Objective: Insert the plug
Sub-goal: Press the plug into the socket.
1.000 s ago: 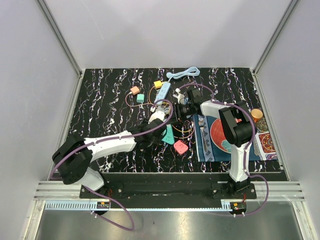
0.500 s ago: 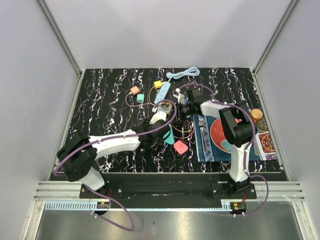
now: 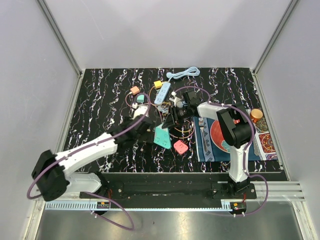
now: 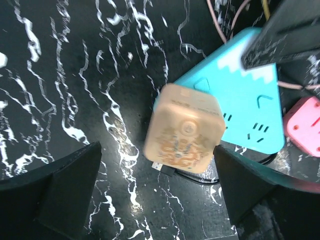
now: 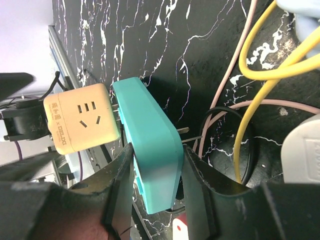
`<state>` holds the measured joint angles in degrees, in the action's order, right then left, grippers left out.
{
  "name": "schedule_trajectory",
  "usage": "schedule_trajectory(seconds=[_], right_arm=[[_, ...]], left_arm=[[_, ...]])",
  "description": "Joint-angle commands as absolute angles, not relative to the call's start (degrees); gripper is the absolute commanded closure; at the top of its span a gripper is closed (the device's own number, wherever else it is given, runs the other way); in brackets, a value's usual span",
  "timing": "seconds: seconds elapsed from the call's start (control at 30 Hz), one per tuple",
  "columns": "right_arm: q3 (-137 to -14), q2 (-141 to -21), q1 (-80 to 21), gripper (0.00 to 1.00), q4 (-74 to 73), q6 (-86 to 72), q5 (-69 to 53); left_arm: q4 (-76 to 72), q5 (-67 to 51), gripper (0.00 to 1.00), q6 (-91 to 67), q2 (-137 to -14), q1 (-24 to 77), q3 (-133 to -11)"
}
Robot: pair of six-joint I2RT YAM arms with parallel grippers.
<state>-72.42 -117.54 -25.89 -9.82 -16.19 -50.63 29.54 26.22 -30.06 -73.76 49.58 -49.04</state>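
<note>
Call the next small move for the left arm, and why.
Probably nudge the peach cube plug home: its prongs show in a gap against the teal strip, so it looks half seated. The left end effector stands open around it; the right end effector clamps the strip.

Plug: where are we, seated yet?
Done: the beige cube plug has its prongs in the teal power strip. In hand: the right gripper clamps the strip; the left gripper stands open around the plug. Left: a sliver of prong shows, so maybe a last push, then release.
</note>
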Motion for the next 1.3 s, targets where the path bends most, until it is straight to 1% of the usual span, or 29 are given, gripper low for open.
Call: schedule_trajectory(seconds=[0.0, 0.17, 0.3, 0.53, 0.6, 0.73, 0.87, 0.9, 0.93, 1.0, 1.03, 1.2, 1.23, 1.27], right_arm=[[-73.21, -116.54, -26.89, 1.0, -11.43, -16.69, -47.82], [-74.44, -117.51, -28.83, 1.0, -9.67, -18.81, -46.06], [-75.06, -118.83, -29.62, 1.0, -8.79, -20.21, -44.91], [-74.62, -119.09, -29.71, 1.0, -8.44, -20.13, -43.77], [-74.36, -119.0, -29.71, 1.0, -8.53, -20.13, -43.68], [-74.18, -119.18, -29.71, 1.0, -8.53, -19.69, -43.5], [-74.36, -119.36, -29.71, 1.0, -8.35, -19.43, -43.68], [-74.44, -119.36, -29.71, 1.0, -8.52, -19.34, -43.59], [-74.36, -119.44, -29.71, 1.0, -8.44, -19.34, -43.77], [-74.18, -119.71, -29.71, 1.0, -8.44, -19.07, -43.86], [-74.27, -119.62, -29.71, 1.0, -8.44, -18.99, -43.94], [-74.0, -120.15, -29.79, 1.0, -8.52, -18.28, -44.38], [-73.92, -120.15, -29.71, 1.0, -8.44, -18.19, -44.38], [-73.83, -120.15, -29.71, 1.0, -8.52, -17.93, -44.38]], left_arm=[[32.25, 25.84, 0.01, -28.66, -65.4, 46.41, -51.51], [33.75, 24.96, 0.01, -25.85, -58.64, 41.84, -49.75], [33.4, 21.72, 0.03, -24.7, -58.18, 40.52, -47.9], [30.06, 11.35, 0.04, -22.94, -64.06, 40.52, -46.58], [30.15, 8.89, 0.03, -21.98, -65.56, 40.52, -47.37], [30.41, 5.63, 0.01, -20.75, -68.55, 40.52, -48.86], [30.67, 5.54, 0.01, -19.69, -71.8, 40.6, -49.83], [30.76, 5.89, 0.03, -19.6, -72.59, 40.61, -50.09], [30.67, 5.98, 0.06, -19.34, -73.73, 40.61, -50.62], [30.67, 6.06, 0.11, -18.9, -74.7, 40.6, -51.24], [30.76, 6.06, 0.16, -18.64, -75.58, 40.61, -51.76], [30.59, 5.63, 0.26, -17.75, -78.39, 40.61, -52.82], [30.59, 5.54, 0.29, -17.75, -78.66, 40.61, -52.82], [30.5, 5.28, 0.35, -17.75, -79.01, 40.61, -52.82]])
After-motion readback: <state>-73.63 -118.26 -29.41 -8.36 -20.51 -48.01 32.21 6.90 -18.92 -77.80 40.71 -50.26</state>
